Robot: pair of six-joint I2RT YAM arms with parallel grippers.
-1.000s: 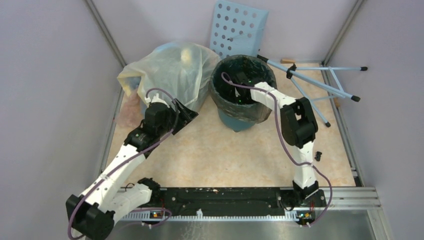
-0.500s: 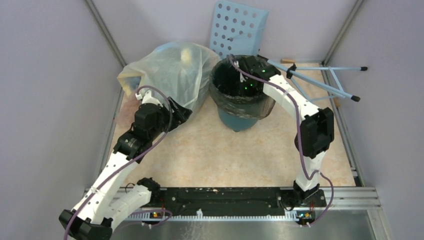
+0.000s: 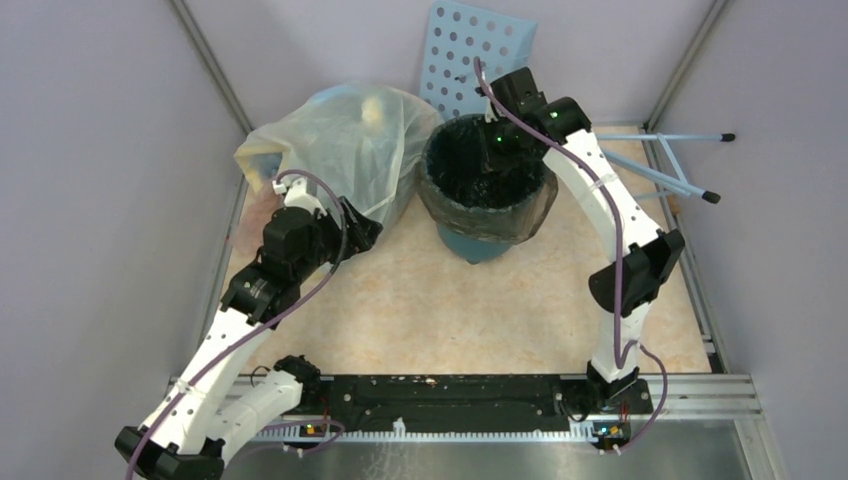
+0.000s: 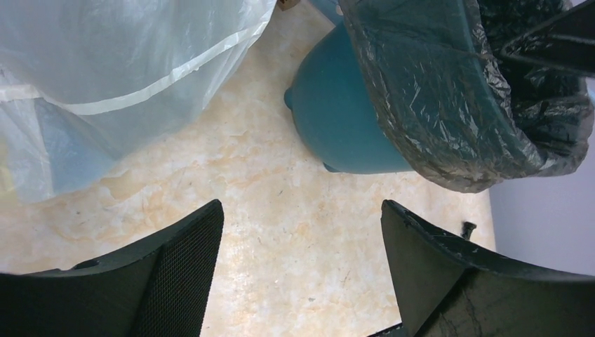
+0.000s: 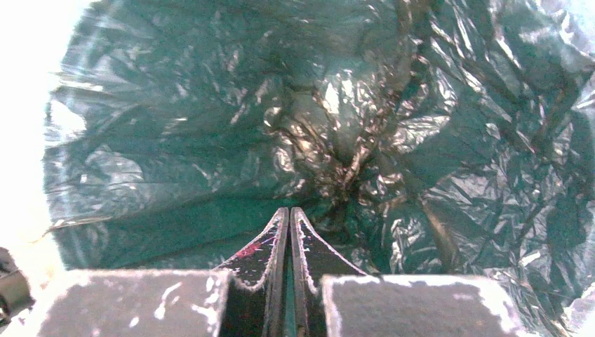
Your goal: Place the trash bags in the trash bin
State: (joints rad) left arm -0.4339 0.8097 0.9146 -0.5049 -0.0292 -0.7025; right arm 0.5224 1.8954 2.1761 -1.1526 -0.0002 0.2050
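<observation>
Rising right gripper above trash bin

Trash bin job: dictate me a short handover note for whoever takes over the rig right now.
Left end effector: open, empty, well above the table between the pale stuffed bag and the trash bin.
Right end effector: shut, pointing down inside the bin; nothing visibly gripped.
Trash bag: lining the bin, edge folded over the rim.
Done: the bag is in the bin.
Left: probably just lift the right arm out and check the rim fold.
</observation>
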